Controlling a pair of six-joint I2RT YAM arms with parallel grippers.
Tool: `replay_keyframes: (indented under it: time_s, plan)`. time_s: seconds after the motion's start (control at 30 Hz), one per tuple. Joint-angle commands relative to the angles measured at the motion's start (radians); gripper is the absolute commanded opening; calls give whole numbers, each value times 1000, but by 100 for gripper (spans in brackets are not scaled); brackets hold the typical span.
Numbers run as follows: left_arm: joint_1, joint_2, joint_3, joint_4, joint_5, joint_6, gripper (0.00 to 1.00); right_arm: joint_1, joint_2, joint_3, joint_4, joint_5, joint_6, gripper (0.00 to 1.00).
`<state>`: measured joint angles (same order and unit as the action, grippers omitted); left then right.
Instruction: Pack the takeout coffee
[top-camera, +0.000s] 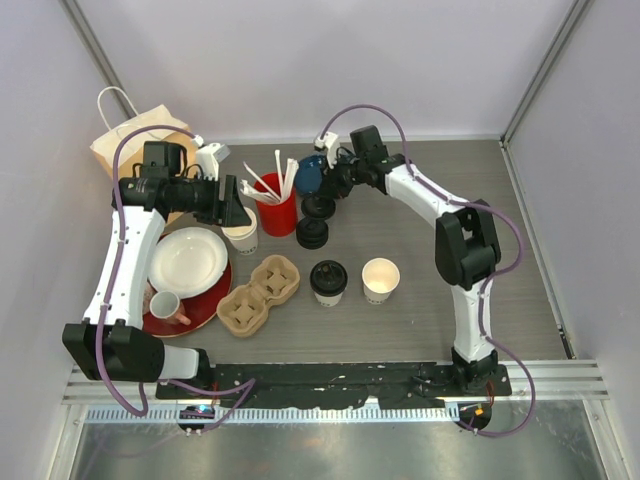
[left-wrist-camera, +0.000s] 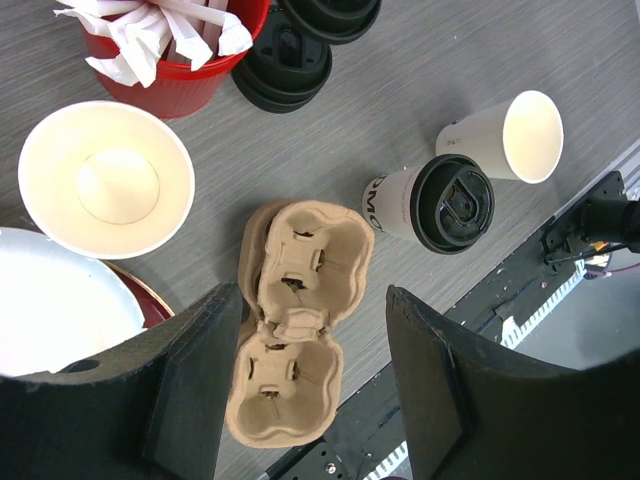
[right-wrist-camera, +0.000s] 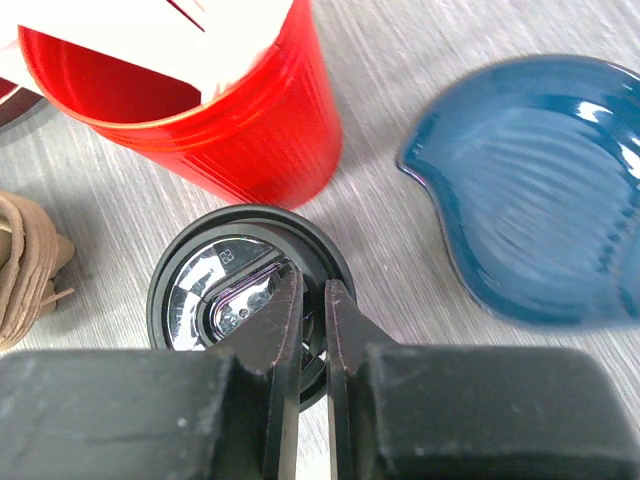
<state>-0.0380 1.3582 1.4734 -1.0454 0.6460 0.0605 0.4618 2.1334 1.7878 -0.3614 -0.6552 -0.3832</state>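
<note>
Okay, left gripper (left-wrist-camera: 310, 292) is hanging spread wide, holding nothing, with the cardboard carrier (left-wrist-camera: 295, 320) showing on the table between its fingers (left-wrist-camera: 190, 390). From above, this gripper is sitting near the table's left rear, just over an unlidded cup (top-camera: 241, 235) standing beside the red cup (top-camera: 280, 207) of white sticks.

Right gripper (right-wrist-camera: 312, 285) is reaching in from the right, down at a black lid (right-wrist-camera: 225, 290) just right of the red cup. Its fingers (right-wrist-camera: 285, 320) are pinching down to a thin slit across the lid's right-hand rim, so it is reading as clenched on the lid. Whether the lid is lifting off the table I cannot tell. A second lid stack (top-camera: 312, 235) is lying just nearer the arms, touching or almost touching the first. A blue dish (right-wrist-camera: 540, 190) is resting to the right of the red cup.

Task items: one lidded cup (top-camera: 328, 281) is standing upright mid-table, just right of the carrier and not in it. A second open cup (top-camera: 380, 279) is standing just right of that one, apart from it. Both carrier pockets are showing bare.

On the left, a white bowl (top-camera: 188, 260) is sitting on a red plate (top-camera: 205, 310), with a mug (top-camera: 165, 305) on the plate's near edge. A paper bag (top-camera: 130, 145) is standing at the far left corner, behind the left arm.
</note>
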Motion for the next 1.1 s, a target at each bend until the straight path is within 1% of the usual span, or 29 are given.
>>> replay_keyframes:
  time_s: [0.0, 0.03, 0.1, 0.2, 0.23, 0.27, 0.3, 0.33, 0.37, 0.4, 0.43, 0.47, 0.57, 0.6, 0.67, 0.7, 0.73, 0.77, 0.83, 0.9, 1.07]
  plan:
    - [6, -28, 14, 12, 30, 4, 63, 0, -176, -39, 71, 170, 107, 1]
    - [6, -28, 24, 12, 32, 2, 63, 0, -211, -56, 70, 216, 116, 1]
    - [4, -28, 33, 4, 44, 1, 63, 1, -248, -79, 67, 258, 147, 1]
    - [-2, -36, 47, -4, 60, -2, 63, -2, -358, -155, 64, 360, 196, 1]
    - [-6, -37, 48, -4, 60, -4, 63, -2, -394, -219, 82, 383, 220, 1]
    - [-13, -41, 48, -8, 57, -2, 63, -3, -468, -256, 94, 432, 242, 1]
    - [-26, -47, 47, -10, 55, -1, 63, -2, -509, -293, 105, 454, 292, 1]
    - [-36, -48, 45, -10, 52, 2, 63, -3, -545, -367, 120, 479, 320, 1]
    - [-46, -48, 45, -18, 49, 10, 63, -2, -623, -404, 124, 523, 346, 1]
    - [-75, -51, 45, -22, 46, 13, 63, -3, -660, -444, 124, 537, 400, 1]
    - [-89, -48, 45, -30, 37, 18, 63, 0, -700, -518, 125, 551, 421, 1]
    - [-108, -48, 44, -31, 32, 21, 63, 3, -771, -556, 121, 595, 449, 1]
    - [-171, -42, 45, -28, 9, 22, 63, 31, -874, -692, 90, 666, 533, 1]
    - [-186, -41, 50, -30, 3, 21, 63, 47, -932, -718, 75, 734, 547, 1]
    - [-229, -28, 54, -27, -12, 21, 63, 113, -973, -765, 0, 801, 572, 1]
    - [-244, -22, 59, -27, -17, 21, 63, 139, -1004, -775, -26, 868, 581, 1]
    - [-267, -15, 61, -24, -22, 19, 63, 165, -1018, -791, -68, 900, 592, 1]
    - [-278, -8, 62, -25, -26, 16, 63, 225, -1029, -797, -86, 926, 599, 1]
    - [-298, 5, 65, -24, -26, 12, 63, 267, -1060, -811, -143, 1004, 627, 1]
    - [-307, 9, 67, -25, -29, 10, 63, 290, -1081, -843, -162, 1020, 641, 1]
    - [-321, 18, 71, -31, -51, 6, 63, 296, -1144, -927, -148, 1016, 688, 1]
